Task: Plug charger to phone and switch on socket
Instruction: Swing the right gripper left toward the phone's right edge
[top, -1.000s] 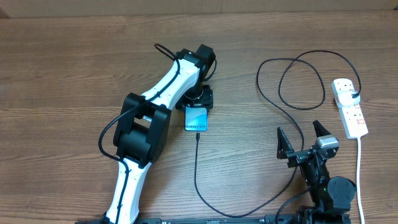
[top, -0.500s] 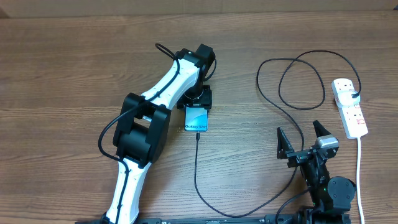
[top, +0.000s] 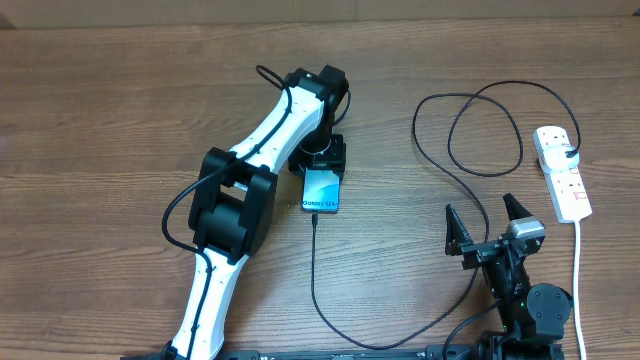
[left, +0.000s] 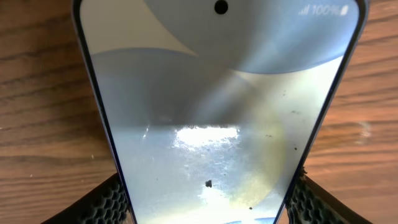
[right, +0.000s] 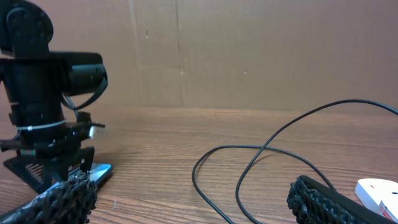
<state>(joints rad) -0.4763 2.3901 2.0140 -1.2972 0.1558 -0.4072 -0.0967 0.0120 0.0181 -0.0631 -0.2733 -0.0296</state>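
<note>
The phone (top: 320, 190) is held just above mid-table with its blue-teal screen up and "Galaxy S24" at its near end. My left gripper (top: 322, 160) is over its far end. In the left wrist view the phone (left: 217, 112) fills the frame, and my left gripper (left: 208, 202) has a finger against each long edge. The charger (top: 315, 270), a thin black cable, has its tip at the phone's near edge. It curves along the front and loops up to the socket (top: 562, 172) at the right. My right gripper (top: 487, 228) is open and empty at the front right.
A white cord (top: 578, 285) runs from the socket toward the table's front edge. In the right wrist view my open right gripper (right: 193, 205) faces cable loops (right: 249, 152). A corner of the socket (right: 379, 186) shows at the right, with a cardboard wall (right: 249, 50) behind.
My left arm's wrist has shifted slightly right and farther back. The phone has moved a little right with it. The right arm has not moved.
</note>
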